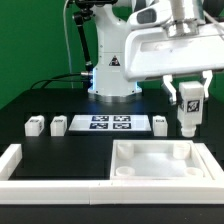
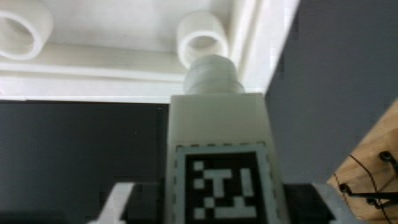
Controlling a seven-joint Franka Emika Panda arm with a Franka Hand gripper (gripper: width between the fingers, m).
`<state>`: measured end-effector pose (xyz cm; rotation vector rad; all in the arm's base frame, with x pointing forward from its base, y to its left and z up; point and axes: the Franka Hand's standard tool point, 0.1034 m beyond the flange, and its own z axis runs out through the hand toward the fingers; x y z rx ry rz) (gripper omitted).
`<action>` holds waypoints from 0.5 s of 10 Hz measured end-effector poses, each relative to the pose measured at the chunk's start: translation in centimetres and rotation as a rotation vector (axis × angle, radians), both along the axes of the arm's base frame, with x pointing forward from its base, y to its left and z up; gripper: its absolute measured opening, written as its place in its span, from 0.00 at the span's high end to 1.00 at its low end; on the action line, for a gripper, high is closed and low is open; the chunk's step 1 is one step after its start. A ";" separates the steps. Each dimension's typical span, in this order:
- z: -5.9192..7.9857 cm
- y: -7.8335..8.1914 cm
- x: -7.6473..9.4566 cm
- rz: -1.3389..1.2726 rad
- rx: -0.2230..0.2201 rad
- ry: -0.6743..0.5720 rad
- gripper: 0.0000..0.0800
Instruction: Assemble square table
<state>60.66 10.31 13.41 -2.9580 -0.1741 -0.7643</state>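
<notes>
The white square tabletop slab lies at the front of the exterior view's right, ribs and round corner sockets up. My gripper is shut on a white tagged leg and holds it upright just above the slab's far right corner. In the wrist view the leg fills the middle, its tag facing the camera, its round tip close to a corner socket of the slab. Three more legs lie on the table: two on the left and one right of the marker board.
The marker board lies flat in the middle behind the slab. A low white border wall runs along the front and left. The robot base stands at the back.
</notes>
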 end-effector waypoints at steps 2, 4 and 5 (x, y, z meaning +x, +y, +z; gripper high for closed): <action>-1.0 0.3 1.8 0.000 0.001 -0.025 0.64; -2.5 0.7 1.8 -0.009 0.010 -0.015 0.64; -3.1 0.9 1.5 -0.002 0.007 -0.011 0.64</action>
